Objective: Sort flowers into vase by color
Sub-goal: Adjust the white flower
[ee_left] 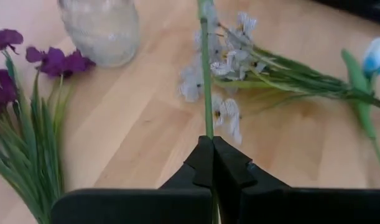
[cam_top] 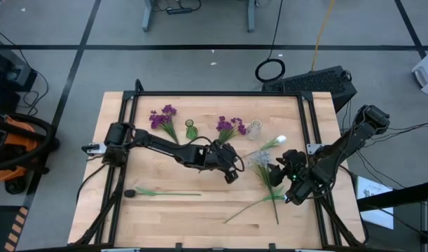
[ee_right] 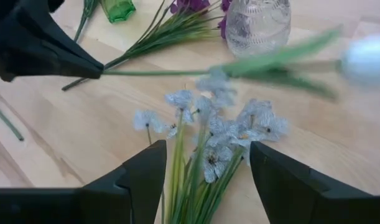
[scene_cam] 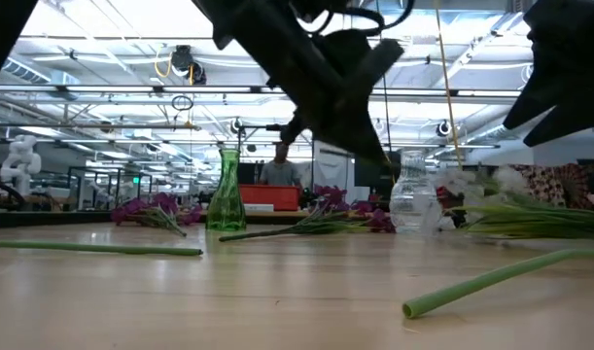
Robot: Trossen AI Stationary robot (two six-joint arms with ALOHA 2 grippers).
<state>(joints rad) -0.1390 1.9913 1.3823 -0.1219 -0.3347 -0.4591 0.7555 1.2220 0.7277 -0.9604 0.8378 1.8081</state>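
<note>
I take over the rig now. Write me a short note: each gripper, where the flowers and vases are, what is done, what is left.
Left gripper: jaws shut on the white flower's stem, table centre.
Right gripper: jaws open, over the pale lilac flowers, holding nothing.
Green vase and clear vase: upright at the far side; no stems seen in either.
Purple flowers: two bunches lying by the vases. Two more stems lie on the table near its front edge.
Done: one flower gripped.
Left: put every flower into a vase by colour.

no readable text, labels or signs
</note>
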